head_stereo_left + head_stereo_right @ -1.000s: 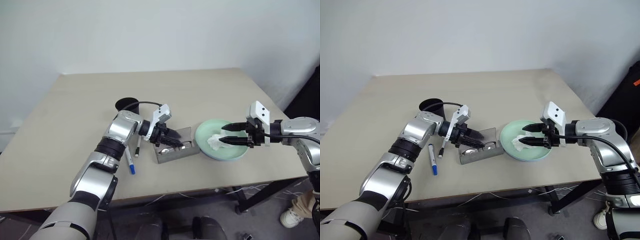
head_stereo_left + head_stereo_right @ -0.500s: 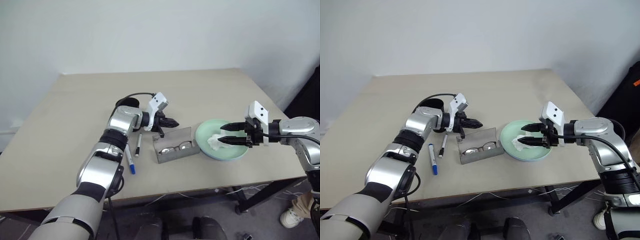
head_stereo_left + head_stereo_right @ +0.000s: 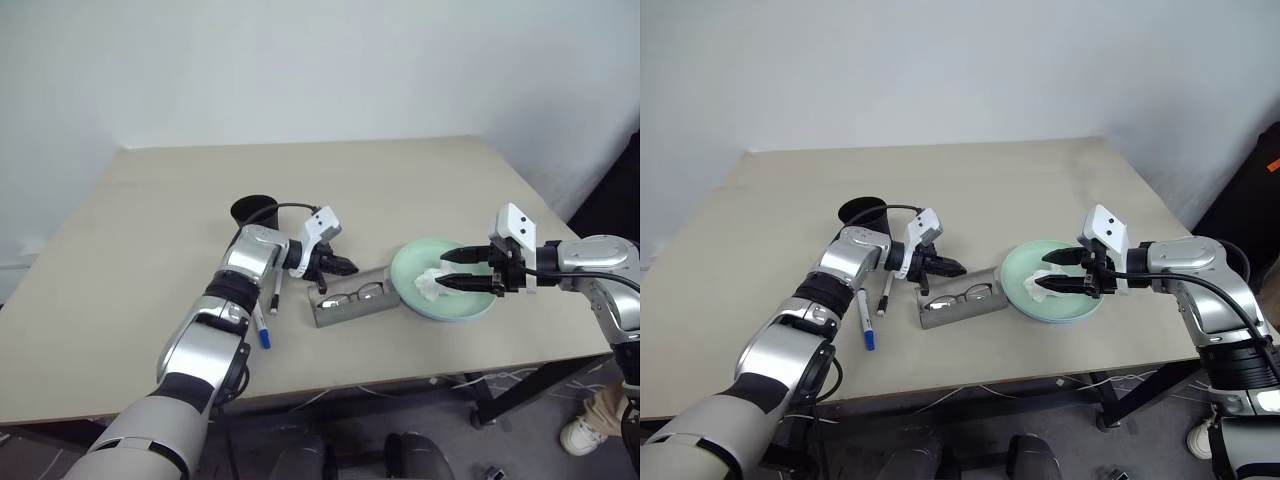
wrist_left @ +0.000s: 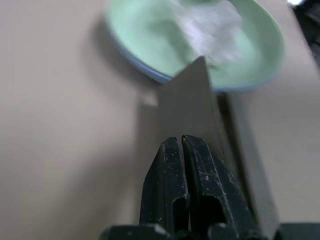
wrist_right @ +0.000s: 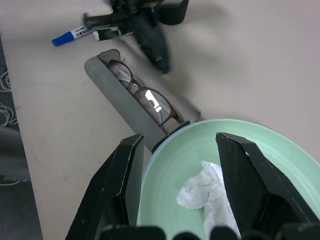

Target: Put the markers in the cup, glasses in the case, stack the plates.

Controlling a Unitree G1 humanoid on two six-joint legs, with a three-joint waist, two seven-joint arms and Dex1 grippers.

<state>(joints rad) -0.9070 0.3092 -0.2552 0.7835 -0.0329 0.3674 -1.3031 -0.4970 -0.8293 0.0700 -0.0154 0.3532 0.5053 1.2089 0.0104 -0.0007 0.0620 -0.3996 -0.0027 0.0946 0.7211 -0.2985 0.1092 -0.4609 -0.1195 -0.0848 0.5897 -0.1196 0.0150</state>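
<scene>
1. Left wrist view showed the left gripper [image 4: 182,145] pinched shut, empty, its tips at the case [image 3: 352,300] lid's back.
2. Glasses [image 5: 145,97] lay inside, just below.
3. Best: push the lid steadily forward and down.
4. Right gripper [image 5: 180,150] hung half-open over the plate [image 5: 280,165], clear.

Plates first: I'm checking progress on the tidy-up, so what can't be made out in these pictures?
- Light blue plate: covered by the mint green plate but for a rim sliver, wrist views.
- Black-capped marker: upper end behind the left arm, head views.
- Cup: lower part hidden by that arm.
- Tissue: blurred, left wrist view.
</scene>
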